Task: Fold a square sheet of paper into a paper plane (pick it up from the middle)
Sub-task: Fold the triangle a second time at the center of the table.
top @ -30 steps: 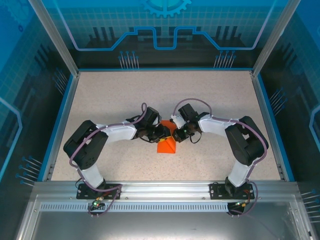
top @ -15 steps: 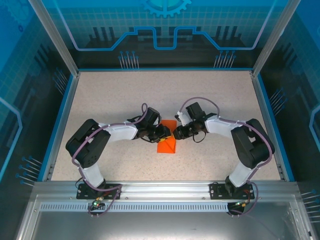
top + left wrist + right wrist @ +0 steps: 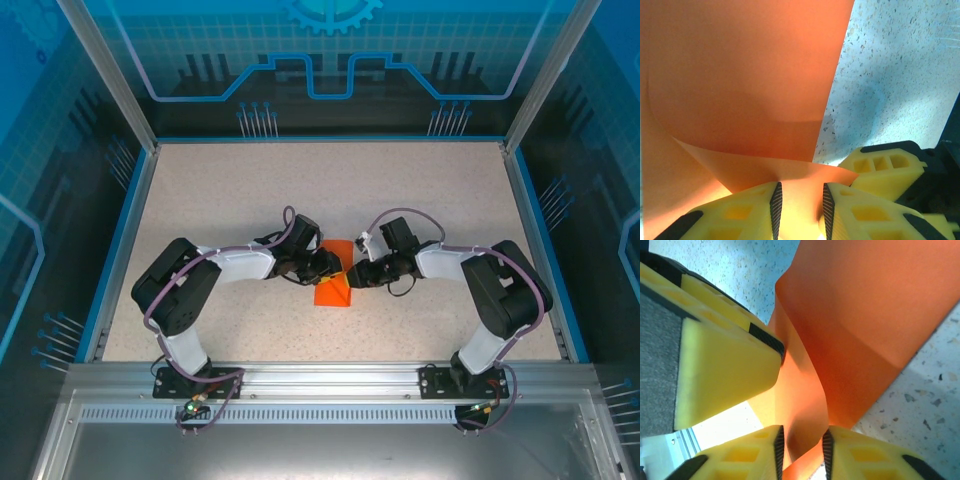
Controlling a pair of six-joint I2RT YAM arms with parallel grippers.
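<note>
Paper [image 3: 335, 291]: orange wedge at the middle of the table [image 3: 230, 190], long axis running from far edge to near edge.
Left gripper [image 3: 799, 192]: reaches in from the left; jaws a narrow gap apart with a raised flap between the pads. I cannot tell whether they bite.
Right gripper [image 3: 801, 437]: reaches in from the right, just beside the left one; a strip of paper stands in its narrow gap, grip unclear.
Key relation: both tools meet across the paper's middle, neither nearer.

Edges of the paper [image 3: 740, 65] in frame from above.
</note>
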